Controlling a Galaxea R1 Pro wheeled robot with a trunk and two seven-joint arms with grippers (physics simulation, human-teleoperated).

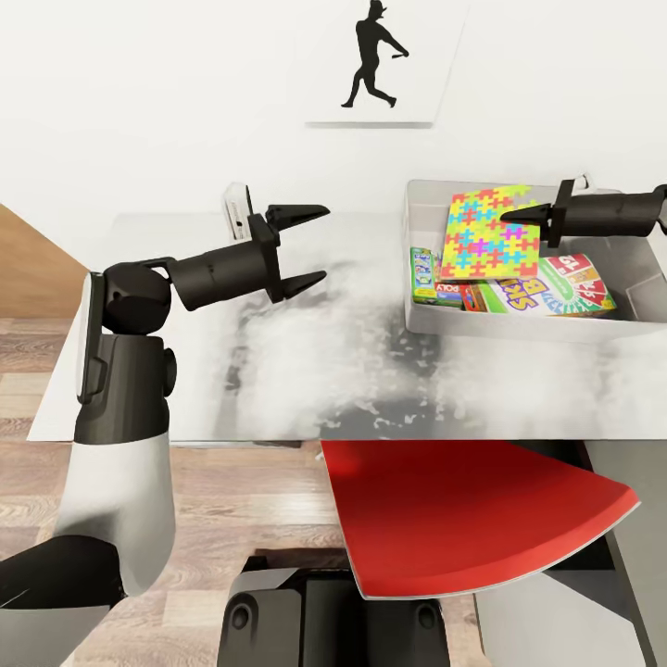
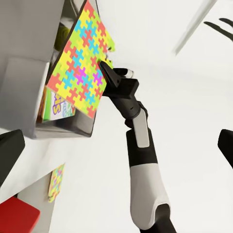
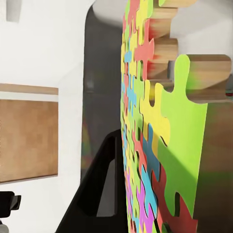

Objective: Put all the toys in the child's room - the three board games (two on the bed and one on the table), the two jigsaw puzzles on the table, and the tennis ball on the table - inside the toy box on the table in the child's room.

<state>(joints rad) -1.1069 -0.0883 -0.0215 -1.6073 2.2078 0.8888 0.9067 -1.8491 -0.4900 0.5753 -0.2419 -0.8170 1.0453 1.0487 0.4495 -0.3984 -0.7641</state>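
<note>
A puzzle tilts over the toy box at the far right of the surface, its edge pinched in the right tool. Under it in the box lie board games. The left tool hangs above the bare middle of the surface, jaws wide apart, holding nothing. The left wrist view adds a reflection of the same puzzle below the box. The right wrist view shows one dark finger against the puzzle's face.

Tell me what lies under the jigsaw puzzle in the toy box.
Under the jigsaw puzzle, inside the toy box, lie printed board games: a green-edged one and a red-yellow one. Whatever lies directly beneath the puzzle is covered.
</note>
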